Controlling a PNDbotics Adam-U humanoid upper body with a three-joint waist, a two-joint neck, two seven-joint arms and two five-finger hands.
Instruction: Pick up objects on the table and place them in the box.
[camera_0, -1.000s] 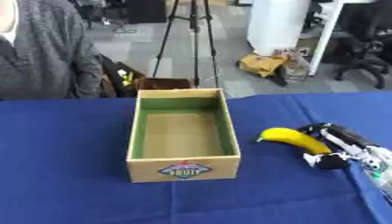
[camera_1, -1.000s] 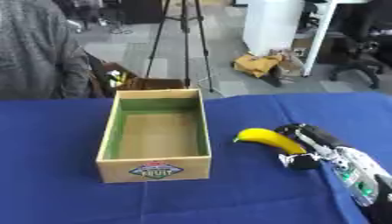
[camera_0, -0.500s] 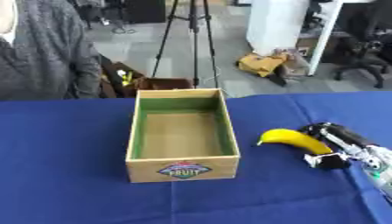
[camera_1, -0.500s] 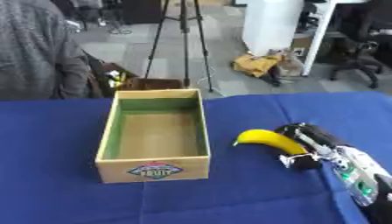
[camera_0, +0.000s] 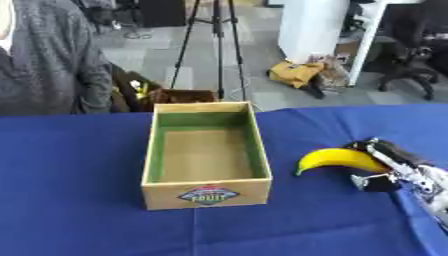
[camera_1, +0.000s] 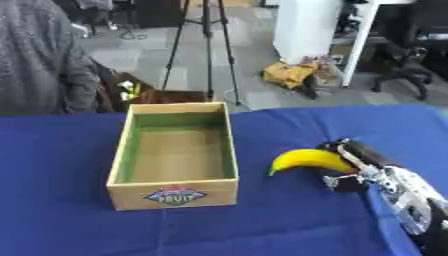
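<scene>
Blue cloth covers the table (camera_0: 79, 220), and on it I count one box (camera_0: 205, 192) and one banana (camera_1: 306, 160); no other loose item shows on the cloth. One hand is in view, my right hand (camera_1: 354, 167), entering from the lower right corner with its silver and black forearm running up along the right side of the table. Its fingers (camera_1: 350, 150) lie behind the far end of the banana and the thumb (camera_1: 339, 181) sits at the near side, so the hand is curled round the right end of the fruit. The banana is resting on the cloth. It lies to the right of the box, apart from its right wall, with its pointed tip toward the box. The box is a cardboard tray with green inner walls and a fruit label (camera_0: 207, 195) on its near face; it stands open and its floor is bare. Blue cloth is free between banana and box, and across the whole left half and near edge of the table. My left hand shows in neither view.
</scene>
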